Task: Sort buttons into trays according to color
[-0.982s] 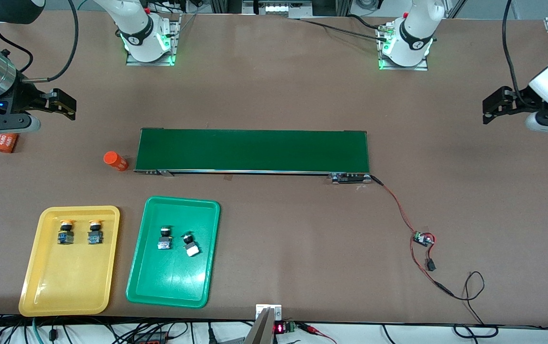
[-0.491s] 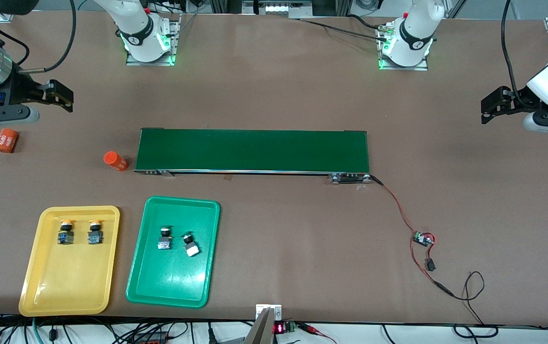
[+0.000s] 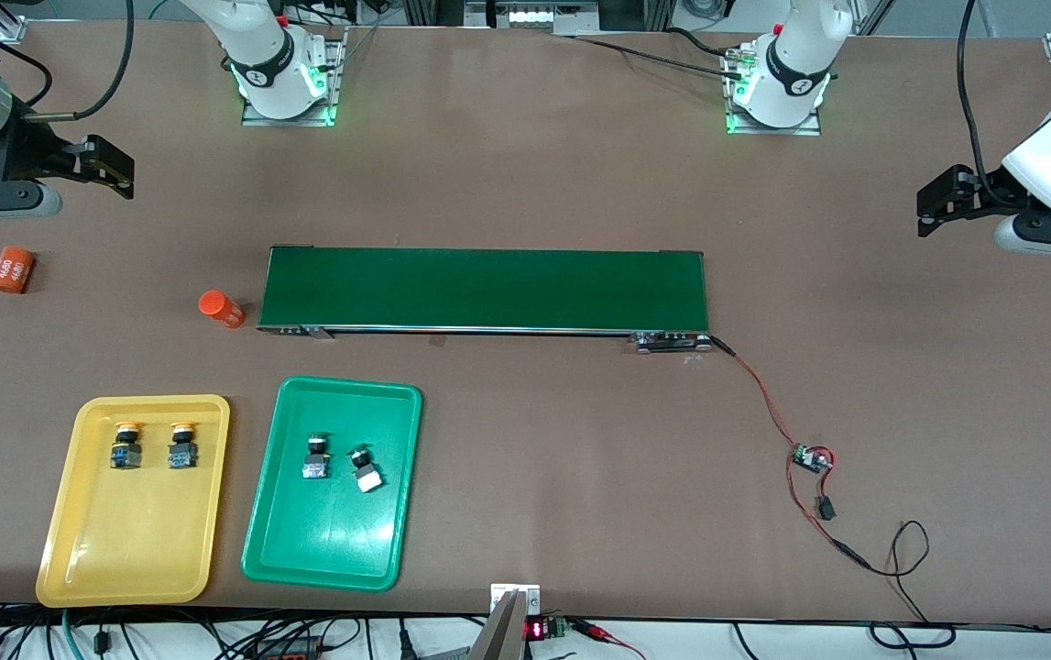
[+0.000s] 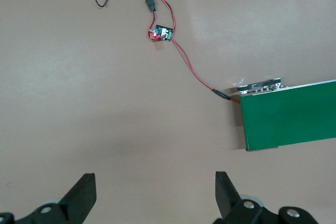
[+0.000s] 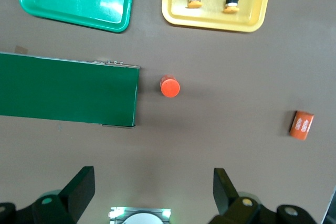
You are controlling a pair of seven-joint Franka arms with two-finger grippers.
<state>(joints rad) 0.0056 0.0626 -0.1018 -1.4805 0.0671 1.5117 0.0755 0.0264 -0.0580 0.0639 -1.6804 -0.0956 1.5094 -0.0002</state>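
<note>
Both yellow buttons (image 3: 155, 445) lie in the yellow tray (image 3: 85, 568) at the bench's front corner and both green buttons (image 3: 338, 458) in the green tray (image 3: 323, 568) beside it, apparently sorted. Hence left tool (image 3: 933, 203) and right tool (image 3: 113, 165) hang spread and empty over the bench's ends.

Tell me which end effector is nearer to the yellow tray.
Right. The right end effector hangs open above the table at the yellow tray's end; the left end effector, also open, is over the table's other end.
</note>
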